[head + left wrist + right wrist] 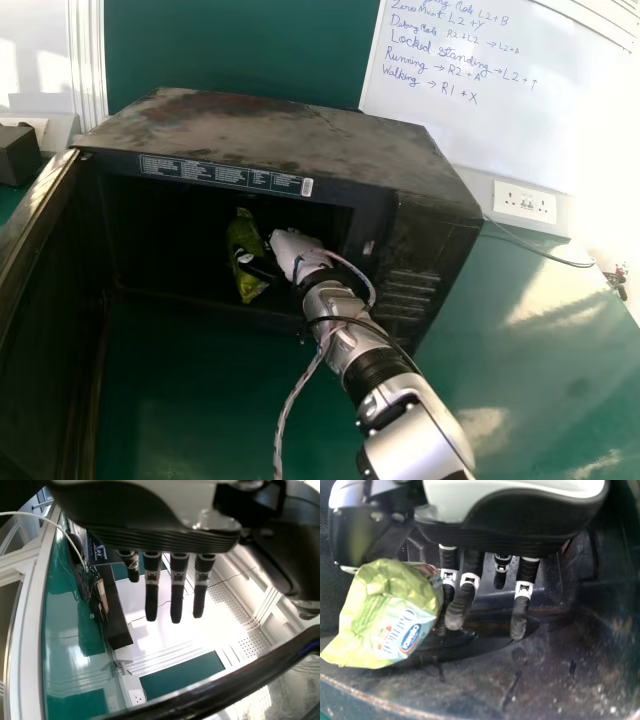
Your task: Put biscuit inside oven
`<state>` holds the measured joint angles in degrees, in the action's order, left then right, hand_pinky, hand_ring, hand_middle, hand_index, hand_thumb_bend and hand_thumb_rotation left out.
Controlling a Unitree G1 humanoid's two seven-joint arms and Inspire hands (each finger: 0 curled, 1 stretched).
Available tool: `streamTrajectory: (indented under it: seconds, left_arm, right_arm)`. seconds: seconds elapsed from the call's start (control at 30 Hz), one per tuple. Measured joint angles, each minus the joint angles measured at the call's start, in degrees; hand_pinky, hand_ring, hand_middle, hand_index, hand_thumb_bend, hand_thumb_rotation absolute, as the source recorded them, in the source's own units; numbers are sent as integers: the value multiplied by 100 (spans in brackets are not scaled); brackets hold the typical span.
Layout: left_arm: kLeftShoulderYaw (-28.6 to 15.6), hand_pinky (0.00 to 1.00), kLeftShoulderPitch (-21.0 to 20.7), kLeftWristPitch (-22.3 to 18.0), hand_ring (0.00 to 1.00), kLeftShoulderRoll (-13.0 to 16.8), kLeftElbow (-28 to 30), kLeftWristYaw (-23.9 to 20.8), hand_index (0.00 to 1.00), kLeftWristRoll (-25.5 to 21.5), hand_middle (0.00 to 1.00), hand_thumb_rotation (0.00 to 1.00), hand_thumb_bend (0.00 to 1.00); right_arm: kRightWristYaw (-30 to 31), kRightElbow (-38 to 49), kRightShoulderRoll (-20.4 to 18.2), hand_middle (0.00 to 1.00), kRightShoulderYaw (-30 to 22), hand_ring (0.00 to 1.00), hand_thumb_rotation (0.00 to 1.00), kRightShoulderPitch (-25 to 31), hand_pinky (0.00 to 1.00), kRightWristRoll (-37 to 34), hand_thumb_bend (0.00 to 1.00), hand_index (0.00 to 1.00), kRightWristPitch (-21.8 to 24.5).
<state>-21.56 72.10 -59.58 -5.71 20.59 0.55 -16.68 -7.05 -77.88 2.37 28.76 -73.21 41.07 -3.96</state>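
Sitting inside the microwave (260, 125), the biscuit packet (242, 235) is just left of the right hand (292, 247), its fingers (519, 617) closed on the packet.

A green biscuit packet (241, 236) is inside the open oven (270, 125)
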Motion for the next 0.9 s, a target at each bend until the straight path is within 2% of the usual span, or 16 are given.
streamTrajectory:
  seconds: [0.07,0.1,0.13,0.17,0.23,0.3,0.37,0.4,0.47,0.57,0.7,0.9]
  left_arm:
    - [72,73,71,-1,71,9,9,58,79,-92,75,62,68]
    - [126,72,118,-1,72,13,20,108,79,-196,75,61,68]
    - [188,72,161,-1,73,15,35,134,80,-285,76,61,68]
    - [234,73,183,-1,74,18,44,173,80,-366,77,61,68]
    - [305,72,190,-21,73,28,43,279,79,-527,76,62,68]
    - [399,68,192,-115,71,59,16,452,79,-731,74,61,68]
    - [471,64,197,-154,70,98,-32,626,79,-915,73,63,68]
    - [500,62,213,-152,70,100,-34,672,79,-962,73,63,68]
    - [513,66,294,-115,72,64,-9,724,80,-964,75,65,69]
    - [511,71,364,-12,72,34,91,724,79,-929,76,63,69]
    - [500,69,379,67,69,28,171,723,78,-877,72,62,68]
    - [425,74,382,119,73,21,173,665,78,-659,76,62,70]
  right_arm:
    - [-30,0,0,20,-16,44,0,9,11,-6,47,23,-16]
    - [-36,0,0,23,-25,44,0,10,12,-8,48,35,-22]
    - [-36,-1,0,27,-35,44,0,11,15,-13,49,41,-24]
    - [-36,-2,0,38,-41,43,0,11,21,-23,50,46,-24]
    - [-36,-3,-1,45,-46,37,0,11,27,-28,52,49,-24]
    - [-36,-2,-3,49,-46,44,0,11,36,-28,52,49,-25]
    - [-36,-3,-3,63,-44,53,6,11,41,-25,52,50,-29]
    - [-36,-3,-3,67,-42,56,12,11,43,-24,70,59,-31]
    - [-36,-3,-3,73,-40,61,24,11,45,-24,87,70,-32]
    - [-35,-3,-3,78,-52,69,32,11,50,-41,92,77,-35]
    - [-35,-3,-5,82,-74,76,39,11,56,-75,95,81,-42]
    - [-45,-2,-6,84,-78,78,44,11,59,-117,100,83,-63]
